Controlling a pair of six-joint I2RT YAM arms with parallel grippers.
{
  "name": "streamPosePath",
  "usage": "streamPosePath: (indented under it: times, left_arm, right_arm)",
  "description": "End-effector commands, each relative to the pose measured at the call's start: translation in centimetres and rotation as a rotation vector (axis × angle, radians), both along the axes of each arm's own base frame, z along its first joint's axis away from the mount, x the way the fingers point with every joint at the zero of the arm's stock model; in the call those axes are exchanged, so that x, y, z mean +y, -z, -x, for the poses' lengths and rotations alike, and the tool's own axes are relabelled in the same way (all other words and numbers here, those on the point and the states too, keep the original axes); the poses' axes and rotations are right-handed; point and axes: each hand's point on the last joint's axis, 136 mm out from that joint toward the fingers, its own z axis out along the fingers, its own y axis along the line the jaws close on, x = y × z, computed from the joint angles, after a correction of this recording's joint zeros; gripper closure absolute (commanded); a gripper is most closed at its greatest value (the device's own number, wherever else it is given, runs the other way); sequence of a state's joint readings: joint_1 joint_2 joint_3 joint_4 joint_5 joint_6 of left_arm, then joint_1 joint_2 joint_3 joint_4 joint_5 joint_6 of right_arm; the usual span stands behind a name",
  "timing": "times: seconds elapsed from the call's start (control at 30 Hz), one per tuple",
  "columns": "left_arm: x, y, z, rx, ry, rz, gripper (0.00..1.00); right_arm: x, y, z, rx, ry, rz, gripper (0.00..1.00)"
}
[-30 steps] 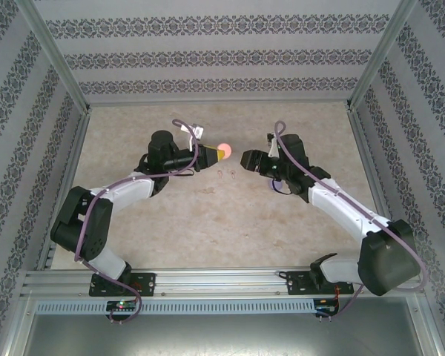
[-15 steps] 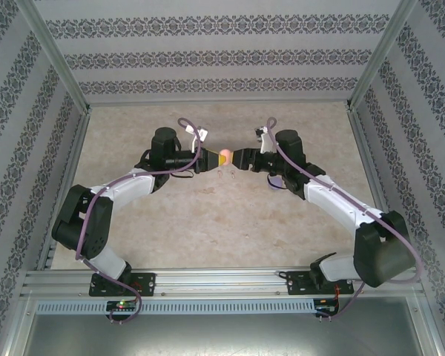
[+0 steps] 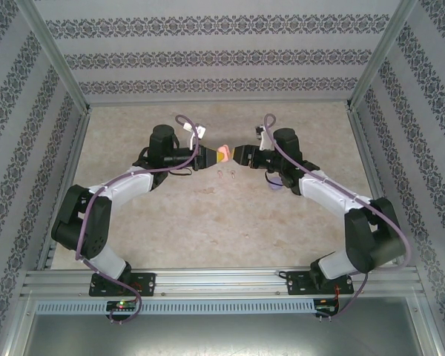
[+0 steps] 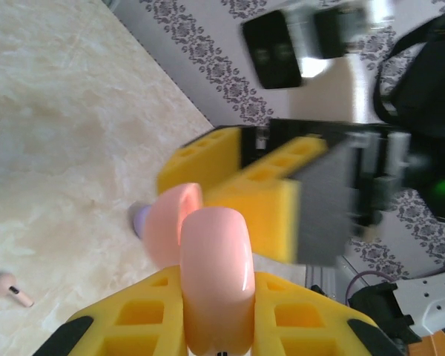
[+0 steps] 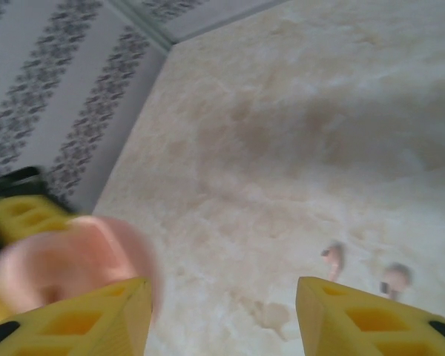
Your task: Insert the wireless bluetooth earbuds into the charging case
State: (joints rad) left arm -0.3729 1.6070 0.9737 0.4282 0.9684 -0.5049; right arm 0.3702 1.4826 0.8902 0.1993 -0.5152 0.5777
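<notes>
Marble table; two pink earbuds; one case.

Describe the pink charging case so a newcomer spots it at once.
Find the beige table; over its middle the left hand grips the pink charging case. It is rounded and far bigger than the two tiny pink earbuds lying nearby.

Blk/wht arms, purple cables, yellow fingers.
</notes>
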Motion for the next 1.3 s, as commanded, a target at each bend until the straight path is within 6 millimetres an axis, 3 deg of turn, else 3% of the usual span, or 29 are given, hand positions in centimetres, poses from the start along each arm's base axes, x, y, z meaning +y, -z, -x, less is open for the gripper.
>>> streamPosePath:
  times: [0.0, 0.2, 0.37, 0.5, 0.83, 1.27]
  left_arm:
    - [-0.3, -3.2, 1.1, -0.093, 0.043, 0.046, 1.0]
    - [-0.2, -3.0, 1.1, -0.095, 0.037, 0.043, 1.0]
    - [-0.4, -3.3, 1.3, -0.095, 0.06, 0.057, 1.0]
    - [-0.6, -3.5, 1.3, -0.093, 0.072, 0.069, 1.0]
    - [-0.8, -4.3, 1.4, -0.1, 0.087, 0.088, 1.0]
    - [-0.7, -4.6, 1.6, -0.109, 0.087, 0.092, 1.0]
  right_arm:
    - [-1.7, 2.6, -0.4, 0.066, 0.064, 0.006, 0.46]
    - [-2.2, -0.8, 2.0, 0.019, 0.026, -0.055, 0.45]
    - [-1.1, -5.1, 4.0, -0.071, -0.072, -0.134, 0.44]
    - [0.1, -6.7, 4.3, -0.096, -0.135, -0.158, 0.45]
    - [2.0, -7.0, 3.3, -0.095, -0.176, -0.171, 0.52]
    - [2.9, -4.9, 2.5, -0.042, -0.18, -0.171, 0.6]
